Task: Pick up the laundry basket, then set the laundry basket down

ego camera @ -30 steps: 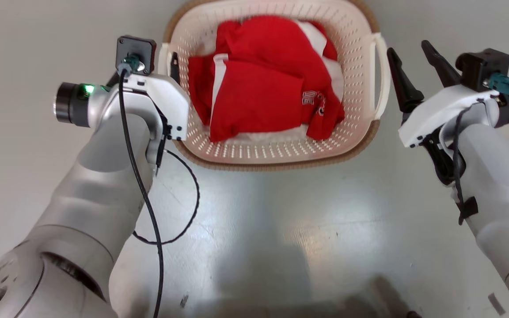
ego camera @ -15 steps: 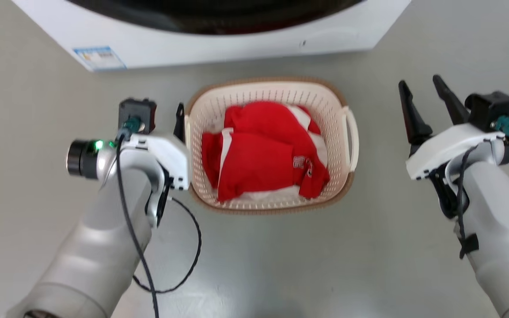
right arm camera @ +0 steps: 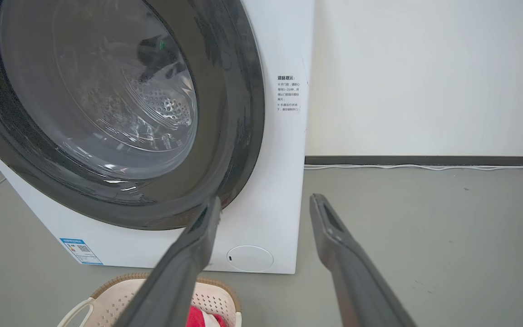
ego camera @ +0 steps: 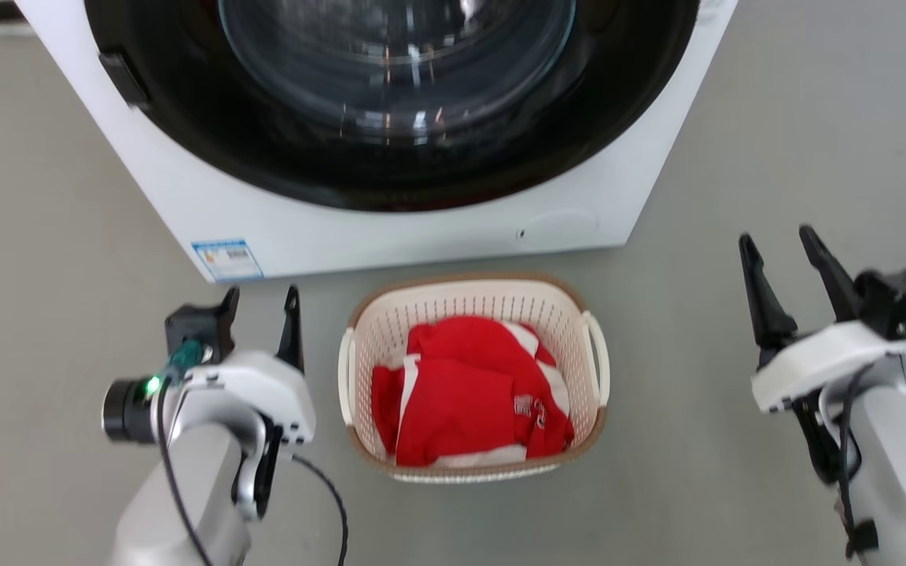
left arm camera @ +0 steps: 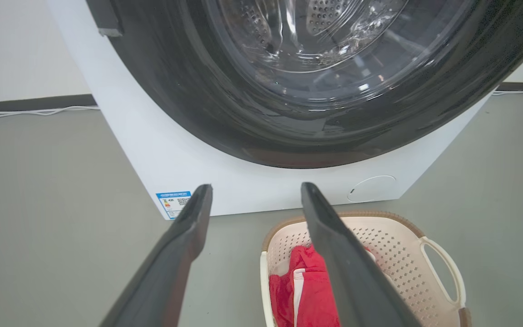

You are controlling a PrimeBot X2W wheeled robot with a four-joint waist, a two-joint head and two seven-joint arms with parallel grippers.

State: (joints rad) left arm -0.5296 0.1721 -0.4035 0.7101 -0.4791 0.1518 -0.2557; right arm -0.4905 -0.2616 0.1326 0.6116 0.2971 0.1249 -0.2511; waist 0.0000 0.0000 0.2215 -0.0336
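The laundry basket [ego camera: 465,306], holding red clothes [ego camera: 469,393], sits on the floor before a washing machine [ego camera: 390,228]. The left gripper [ego camera: 261,303] and right gripper [ego camera: 777,251] flank it, fingers apart and empty, apparently to suit its side handles.

place: laundry area | front-loading washer [ego camera: 421,228], glass door [ego camera: 398,63], energy label [ego camera: 226,259] | basket [ego camera: 469,303] of red clothes [ego camera: 461,393] on grey floor [ego camera: 736,157] | white wall [right arm camera: 425,77], dark skirting [right arm camera: 425,160], cable [right arm camera: 425,167] along it

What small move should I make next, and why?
Probably draw both arms back to rest: the laundry basket stands on the floor before the washing machine, and the left gripper, at its handle a second ago, and the right gripper are open, clear of it.
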